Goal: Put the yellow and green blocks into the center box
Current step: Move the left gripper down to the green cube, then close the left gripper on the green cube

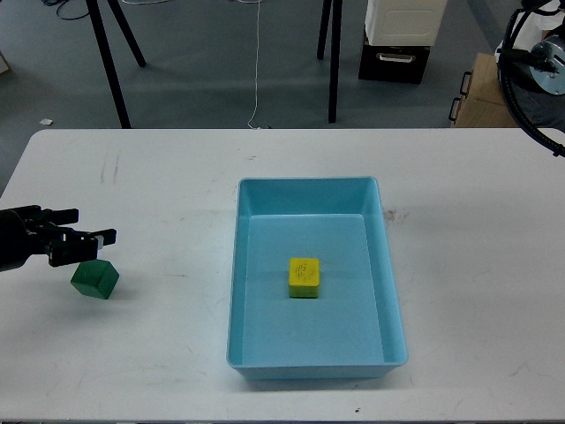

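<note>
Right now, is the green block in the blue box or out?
Out. The green block sits on the white table, left of the blue box, under the left tool.

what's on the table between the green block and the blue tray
Nothing: the head view shows bare white table between the green block and the blue tray.

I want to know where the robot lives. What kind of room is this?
Probably a lab or workshop, not a home. A plain white table stands on a grey floor, with black stand legs, a loose cable and storage boxes behind it.
</note>
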Motion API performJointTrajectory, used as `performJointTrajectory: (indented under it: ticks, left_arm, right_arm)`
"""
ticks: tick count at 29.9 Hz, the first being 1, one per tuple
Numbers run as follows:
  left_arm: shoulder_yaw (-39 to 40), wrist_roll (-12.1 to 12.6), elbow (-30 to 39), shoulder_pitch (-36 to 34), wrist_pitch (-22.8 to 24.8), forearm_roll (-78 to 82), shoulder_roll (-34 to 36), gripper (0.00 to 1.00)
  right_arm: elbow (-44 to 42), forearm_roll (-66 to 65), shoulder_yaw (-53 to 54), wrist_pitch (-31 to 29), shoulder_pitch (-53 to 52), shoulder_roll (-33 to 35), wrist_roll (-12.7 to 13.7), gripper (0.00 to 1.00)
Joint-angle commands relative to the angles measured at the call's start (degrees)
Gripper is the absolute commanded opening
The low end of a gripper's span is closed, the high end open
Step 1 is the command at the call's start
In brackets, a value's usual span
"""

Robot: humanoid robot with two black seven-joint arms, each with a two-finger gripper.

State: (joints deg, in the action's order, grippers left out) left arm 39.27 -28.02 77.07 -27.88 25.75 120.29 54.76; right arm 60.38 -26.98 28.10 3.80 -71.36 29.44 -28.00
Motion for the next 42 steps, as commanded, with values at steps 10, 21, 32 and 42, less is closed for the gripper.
performJointTrajectory:
  ticks: [10,21,32,42]
  left_arm:
    - [-8.8,0.0,-6.8,-4.4,0.0,4.7,0.6,0.99]
    - [-9.7,0.0,-8.3,-7.3,2.3,4.7,0.6,0.99]
    - [-14.5,0.0,-8.3,-9.4,2.3,4.7,-0.1,0.99]
    - [-15.2,0.0,-7.9,-9.4,2.3,4.7,-0.4,0.99]
  right_arm:
    - [0.3,0.1,0.0,0.0,0.1,-0.4,0.0,0.99]
    - [0.3,0.1,-0.1,0.0,0.5,-0.8,0.0,0.99]
    - [0.3,0.1,-0.1,0.0,0.8,-0.5,0.0,0.99]
    - [0.3,0.1,-0.1,0.0,1.0,-0.8,0.0,0.99]
